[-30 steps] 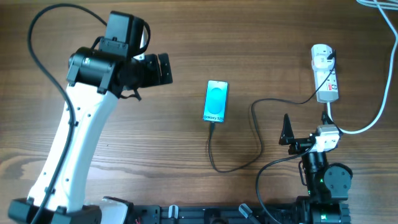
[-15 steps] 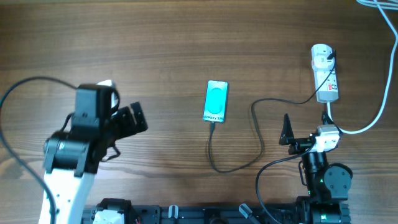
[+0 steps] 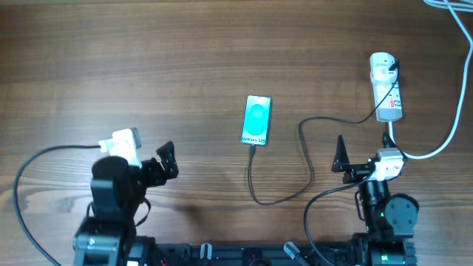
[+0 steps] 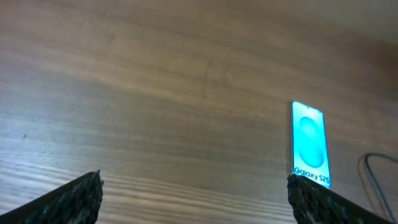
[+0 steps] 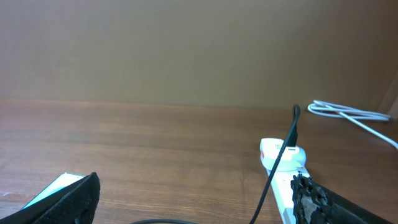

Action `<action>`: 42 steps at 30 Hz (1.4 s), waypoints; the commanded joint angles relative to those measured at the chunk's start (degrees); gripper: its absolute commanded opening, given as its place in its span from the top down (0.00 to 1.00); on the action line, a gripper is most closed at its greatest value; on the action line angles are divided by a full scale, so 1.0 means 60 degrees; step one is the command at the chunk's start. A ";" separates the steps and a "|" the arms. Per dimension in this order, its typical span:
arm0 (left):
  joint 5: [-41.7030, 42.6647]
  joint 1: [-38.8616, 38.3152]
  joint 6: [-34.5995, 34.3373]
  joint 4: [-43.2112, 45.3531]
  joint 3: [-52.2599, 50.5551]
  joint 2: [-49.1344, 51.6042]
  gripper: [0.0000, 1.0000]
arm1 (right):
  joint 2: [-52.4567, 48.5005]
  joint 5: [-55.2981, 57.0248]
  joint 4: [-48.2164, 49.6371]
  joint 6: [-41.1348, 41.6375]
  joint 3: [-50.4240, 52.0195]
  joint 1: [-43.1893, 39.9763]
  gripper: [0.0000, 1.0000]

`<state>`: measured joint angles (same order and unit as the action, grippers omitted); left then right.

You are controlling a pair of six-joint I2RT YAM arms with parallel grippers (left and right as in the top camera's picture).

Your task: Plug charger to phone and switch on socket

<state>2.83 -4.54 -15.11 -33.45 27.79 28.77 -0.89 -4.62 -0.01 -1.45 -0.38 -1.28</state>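
A bare wooden table [image 3: 185, 44] fills the overhead view, with both arms low at its near edge. The left claw [image 3: 168, 160] stands released, jaws wide and holding nothing. The phone [image 3: 256, 120] lies flat ahead of it and off to its right, well apart, with the screen lit. The right claw [image 3: 344, 162] is also spread and empty. The socket [image 3: 387, 100] sits ahead of it on its right-finger side, and the phone is far off to its left.

The charger [image 3: 307, 159] runs from the black plug [image 3: 392, 68] in the socket, sweeps across in front of the right claw, loops back toward the near edge, and ends at the phone's near short end. The tip looks to be in the port, though whether it is fully seated is too small to tell.

My worry is that slack cable. I judge that a reach from the right claw to the socket's switch crosses directly over the cable. An open finger could then hook the loop and drag the tip out, or slide the phone.

The socket itself looks light and unanchored (only its white lead [image 3: 451, 133] trails away). A sideways push on the switch could therefore shove the strip instead of toggling it. The switch position cannot be read here, so a blind press might turn the power off.
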 commanded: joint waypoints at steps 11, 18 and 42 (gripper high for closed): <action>0.0193 0.0055 0.1209 0.0991 -0.2674 -0.4255 0.00 | 0.0113 0.0131 0.0011 -0.0113 0.0018 0.0040 0.00; 0.0200 0.0211 0.1486 0.2983 -0.3483 -0.4768 0.00 | 0.0113 0.0131 0.0011 -0.0117 0.0015 0.0040 0.00; 0.0095 0.0925 0.3013 0.4849 -0.4579 -0.4768 0.00 | 0.0113 0.0131 0.0011 -0.0113 0.0015 0.0040 0.00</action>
<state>3.31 0.51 -2.35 -4.03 0.62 0.78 -0.89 -4.62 -0.01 -1.45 -0.38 -1.28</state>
